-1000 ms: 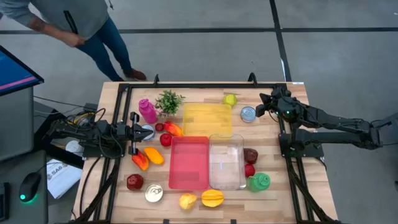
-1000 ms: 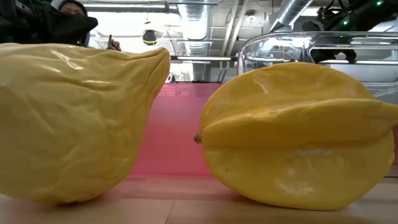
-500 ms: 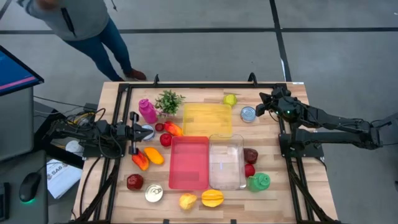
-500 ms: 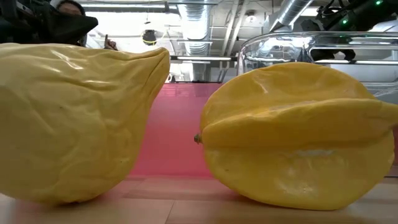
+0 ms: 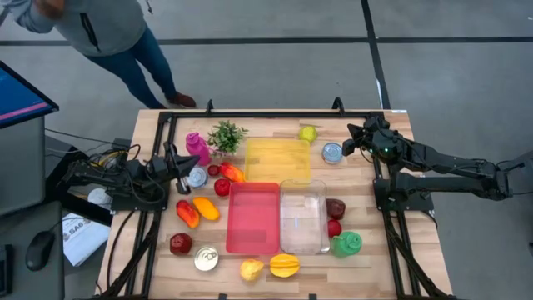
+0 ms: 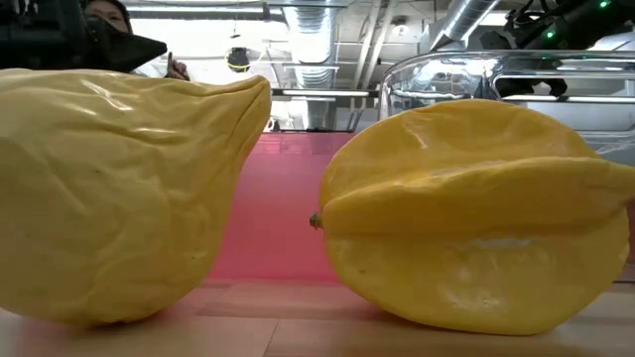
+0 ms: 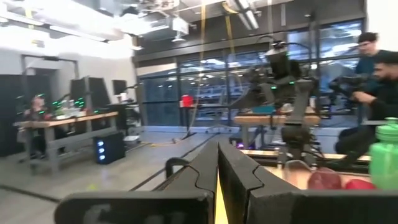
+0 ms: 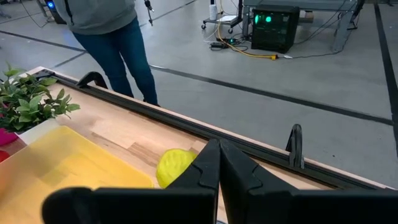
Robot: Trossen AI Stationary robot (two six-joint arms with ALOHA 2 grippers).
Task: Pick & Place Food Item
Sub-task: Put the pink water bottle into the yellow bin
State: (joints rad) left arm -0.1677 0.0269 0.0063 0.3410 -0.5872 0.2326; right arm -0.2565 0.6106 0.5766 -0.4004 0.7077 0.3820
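Food items lie scattered on the slatted wooden surface (image 5: 158,250) around three trays: a yellow plastic tray (image 5: 277,161) at the back, a red plastic tray (image 5: 253,217) and a clear plastic tray (image 5: 302,215) side by side in front; none of the trays holds any food yet; which item is meant cannot be told from the task line.

Nearest the left hand (image 5: 176,162): a small silver tin (image 5: 197,176) just beside its tip, an orange-red pepper-shaped piece (image 5: 231,172), a small red round fruit (image 5: 221,187), an orange elongated fruit (image 5: 205,207); front edge holds a yellow ridged starfruit (image 5: 284,265) and a yellow pear-shaped fruit (image 5: 251,268), the pair filling the low view.

Left hand: fingers pressed together, holding nothing, raised and angled over the left side; right hand (image 5: 354,139): fingers together, empty, parked at the back right near a second silver tin (image 5: 331,152) and a yellow-green round fruit (image 5: 309,133).

Step in hand, as judged: approach, nothing grasped; to do it well, part the fingers before descending, centre over one piece clear of neighbours, come straight down; crowding near the tin risks nudging it.
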